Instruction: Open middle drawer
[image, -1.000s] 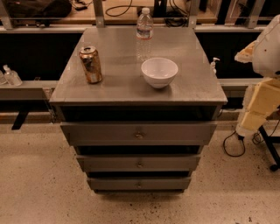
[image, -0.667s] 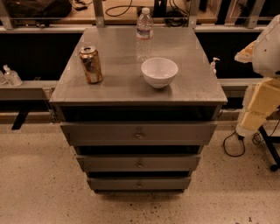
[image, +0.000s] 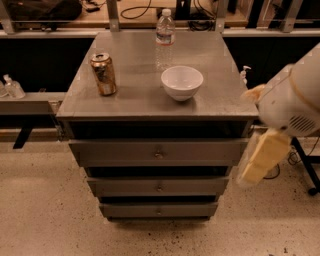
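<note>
So, our gripper (image: 260, 160) hangs off to the right of the middle drawer (image: 125, 187), a little higher than it and not touching it. It has come down and moved closer to the middle drawer than it was a second ago. It is spread wide.

The middle drawer is the second of three grey ones. The top drawer (image: 115, 152) sits just above it and the bottom drawer (image: 130, 210) just below it. All three look pushed in. The middle drawer has a small round knob (image: 159, 188) in the middle of its front, and nothing is touching it.

High above the middle drawer is the tabletop (image: 135, 102). On it stand a white bowl (image: 182, 82), a can (image: 103, 74) and a water bottle (image: 165, 37). We think they will not get in our way.

We think the move down means we are only starting to reach, so the job is hardly begun. Next we would need to bring the gripper left, in front of the middle drawer, line it up with the knob, grab it and pull straight out. We must be careful, because the top drawer has a knob just like it.
</note>
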